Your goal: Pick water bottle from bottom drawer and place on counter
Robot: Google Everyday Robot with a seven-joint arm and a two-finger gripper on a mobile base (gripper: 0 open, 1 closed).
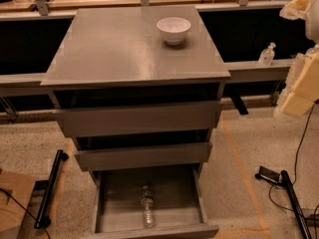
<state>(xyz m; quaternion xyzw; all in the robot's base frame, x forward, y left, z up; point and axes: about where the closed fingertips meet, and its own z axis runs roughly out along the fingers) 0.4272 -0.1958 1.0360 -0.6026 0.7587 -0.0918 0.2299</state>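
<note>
The water bottle [147,208] lies on its side in the open bottom drawer [114,193], cap pointing toward the cabinet's back. The drawer is pulled out toward me at the bottom of the view. The counter [119,49] is the grey metal top of the cabinet, above the two shut upper drawers. My gripper [291,96] is at the right edge of the view, well above the height of the counter. It is well to the right of the cabinet and far from the bottle, with nothing seen in it.
A white bowl [174,29] stands on the counter's back right part. A pump-top dispenser bottle [267,55] stands on a ledge to the right. Cables and a black bar [294,198] lie on the floor at right, another black bar [50,188] at left.
</note>
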